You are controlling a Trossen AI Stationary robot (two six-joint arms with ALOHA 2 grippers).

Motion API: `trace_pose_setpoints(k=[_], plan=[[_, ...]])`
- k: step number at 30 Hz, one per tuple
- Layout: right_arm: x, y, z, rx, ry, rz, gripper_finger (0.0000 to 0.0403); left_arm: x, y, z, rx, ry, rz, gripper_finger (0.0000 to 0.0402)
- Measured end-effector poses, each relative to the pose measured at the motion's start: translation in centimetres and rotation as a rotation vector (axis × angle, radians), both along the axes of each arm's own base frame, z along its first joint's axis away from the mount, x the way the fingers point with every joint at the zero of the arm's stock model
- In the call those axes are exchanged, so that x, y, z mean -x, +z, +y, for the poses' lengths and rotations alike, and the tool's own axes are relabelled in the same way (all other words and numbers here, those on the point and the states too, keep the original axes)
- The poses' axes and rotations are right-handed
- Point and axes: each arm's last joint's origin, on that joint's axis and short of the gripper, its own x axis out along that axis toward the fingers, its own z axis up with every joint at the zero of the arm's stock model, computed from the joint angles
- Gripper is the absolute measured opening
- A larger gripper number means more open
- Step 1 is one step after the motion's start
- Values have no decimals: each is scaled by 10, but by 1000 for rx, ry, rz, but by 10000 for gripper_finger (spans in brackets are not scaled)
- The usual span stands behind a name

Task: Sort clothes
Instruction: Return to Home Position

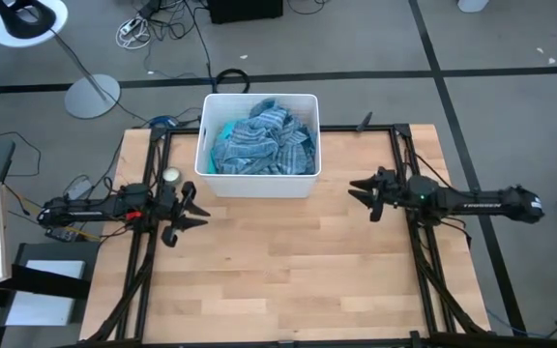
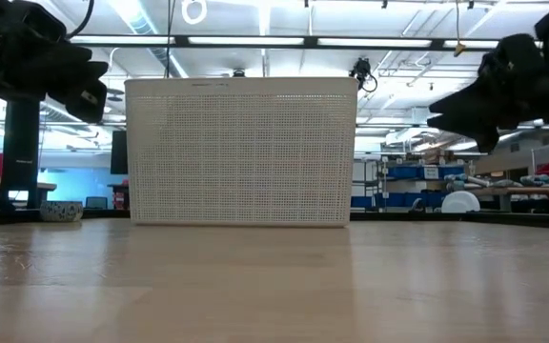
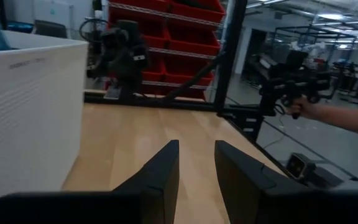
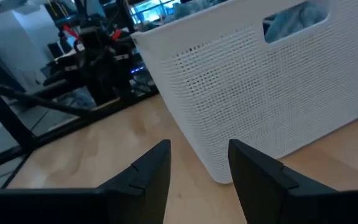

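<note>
Clothes (image 1: 259,143), crumpled soft striped fabric, fill the white perforated plastic bin (image 1: 256,186) at the back edge of the wooden surface (image 1: 288,280). Left gripper (image 1: 199,210) and right gripper (image 1: 354,191) hover on either side of the bin's front, fingers parted and empty. Bare planks lie between them.

**Two Matte-Black Arms, Built Alike**

Both arms are slim dark tubes that swell into bulkier, boxy joints. The left arm (image 1: 95,205) carries small white lettering along its length, with thin red and yellow wires running beside it (too fine to trace end to end). The right arm (image 1: 477,203) bears similar white lettering and a small green light near the wrist. The left gripper (image 1: 201,210) and right gripper (image 1: 353,190) each end in two flat, wedge-shaped black fingers (image 4: 154,165), smooth-faced and tapering toward the tips.
</note>
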Motion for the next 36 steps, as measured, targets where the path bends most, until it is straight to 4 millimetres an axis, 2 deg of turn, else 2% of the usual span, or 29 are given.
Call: trace_pose_setpoints(k=[7, 12, 17, 21, 29, 36], plan=[[5, -4, 14, 2, -14, 41, 162, 0, 0, -1, -24, -30, -11, 108], [5, -4, 16, 136, -3, 70, 162, 0, 2, -1, -32, -29, -32, 108], [3, -7, 16, 349, 27, 173, 162, 0, 2, -1, -34, -29, -33, 108], [2, -9, 17, 354, 52, 187, 162, 0, 0, -1, -40, -26, -8, 108], [1, -7, 17, 353, 52, 170, 162, 0, -1, 0, -195, 8, -34, 108], [1, -7, 17, 353, 52, 167, 162, 0, 3, 0, -201, 12, -77, 108]])
